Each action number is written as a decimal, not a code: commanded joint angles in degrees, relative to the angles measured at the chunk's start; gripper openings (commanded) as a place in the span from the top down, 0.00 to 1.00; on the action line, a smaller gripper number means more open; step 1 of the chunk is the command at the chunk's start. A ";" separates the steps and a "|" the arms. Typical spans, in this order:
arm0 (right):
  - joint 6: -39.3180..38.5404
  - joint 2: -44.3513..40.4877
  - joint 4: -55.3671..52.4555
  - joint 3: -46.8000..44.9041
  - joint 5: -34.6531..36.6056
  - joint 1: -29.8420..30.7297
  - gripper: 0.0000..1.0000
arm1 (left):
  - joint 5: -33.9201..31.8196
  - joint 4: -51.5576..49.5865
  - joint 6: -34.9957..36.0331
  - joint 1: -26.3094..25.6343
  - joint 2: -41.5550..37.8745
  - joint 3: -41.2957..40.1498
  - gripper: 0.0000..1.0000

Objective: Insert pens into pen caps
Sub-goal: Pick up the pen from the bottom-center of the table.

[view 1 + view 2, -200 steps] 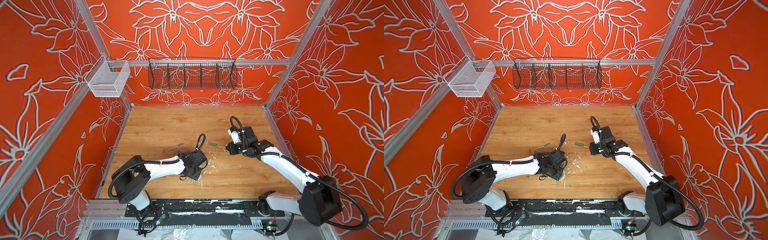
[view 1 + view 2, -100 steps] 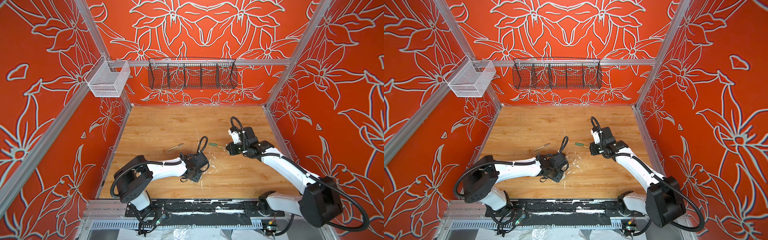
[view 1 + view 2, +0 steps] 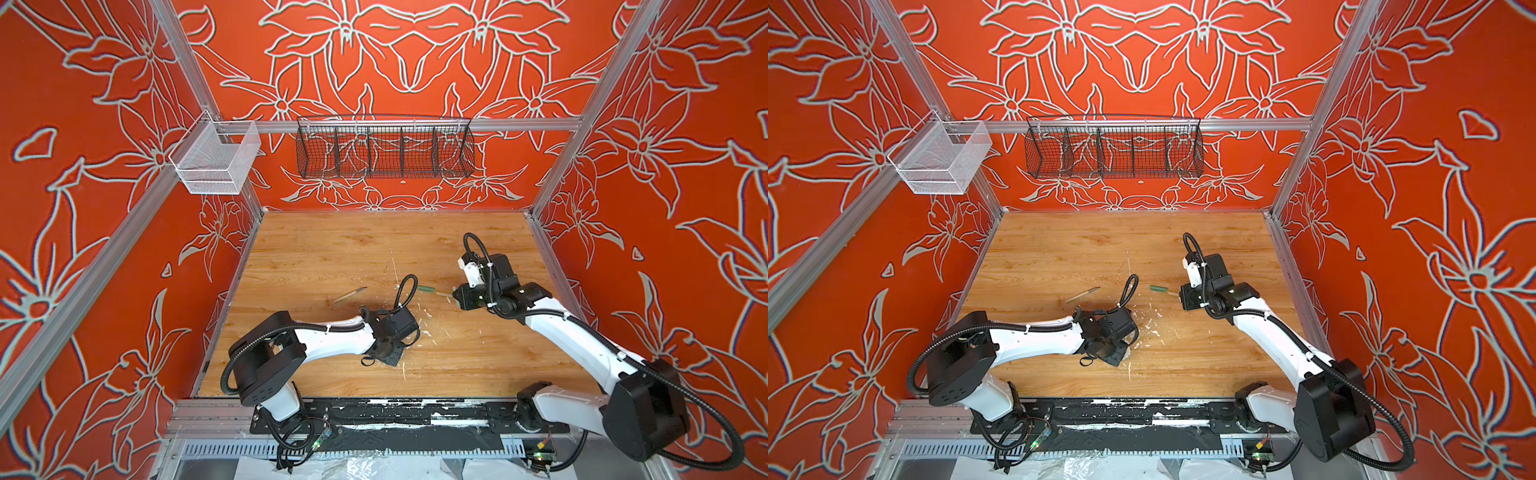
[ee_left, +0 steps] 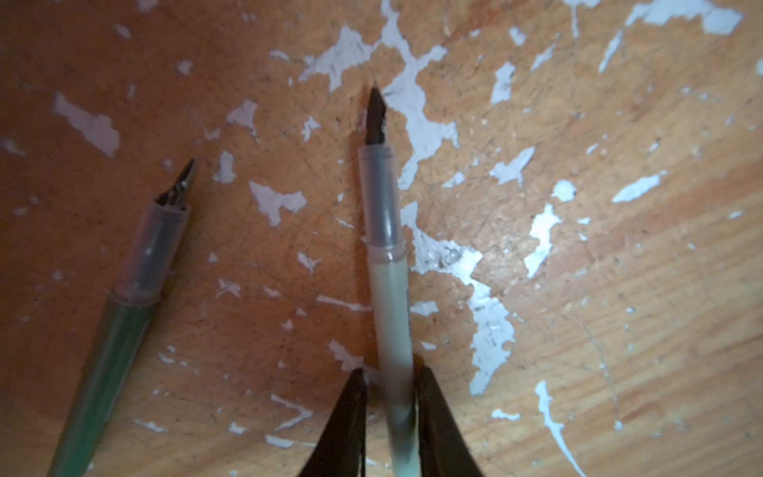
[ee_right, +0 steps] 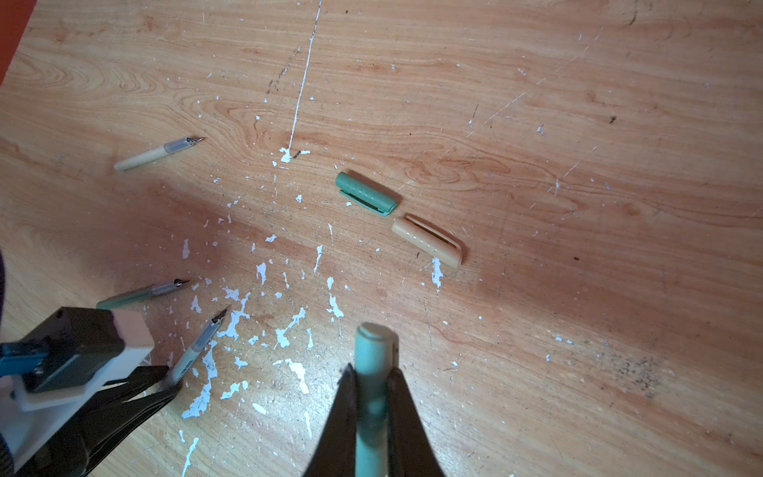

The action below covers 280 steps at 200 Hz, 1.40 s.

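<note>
In the left wrist view the pale mint pen (image 4: 388,256) lies on the table between the jaws of my left gripper (image 4: 390,371). The gripper is open only a little: one finger touches the pen, a slim gap shows on the other side. The dark green pen (image 4: 124,322) lies beside it. My right gripper (image 5: 371,373) is shut on a pale green pen cap (image 5: 373,342), held above the table. A darker green cap (image 5: 365,193) and a tan cap (image 5: 427,241) lie end to end ahead of it. The tan pen (image 5: 159,153) lies apart, and shows in both top views (image 3: 350,294) (image 3: 1081,294).
White flecks of scraped paint (image 5: 289,330) cover the wooden table (image 3: 332,249) round the left arm. A black wire basket (image 3: 384,151) hangs on the rear rail and a white mesh basket (image 3: 216,160) on the left rail. Orange walls close three sides.
My left gripper's jaws have narrowed round the pale mint pen, and the left wrist has shifted slightly to the right. The right arm and its cap have stayed put.
</note>
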 commanded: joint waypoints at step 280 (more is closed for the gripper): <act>26.44 -25.65 31.25 0.27 -10.65 -0.66 1.00 | 11.19 19.93 16.85 -0.46 -17.94 10.59 1.00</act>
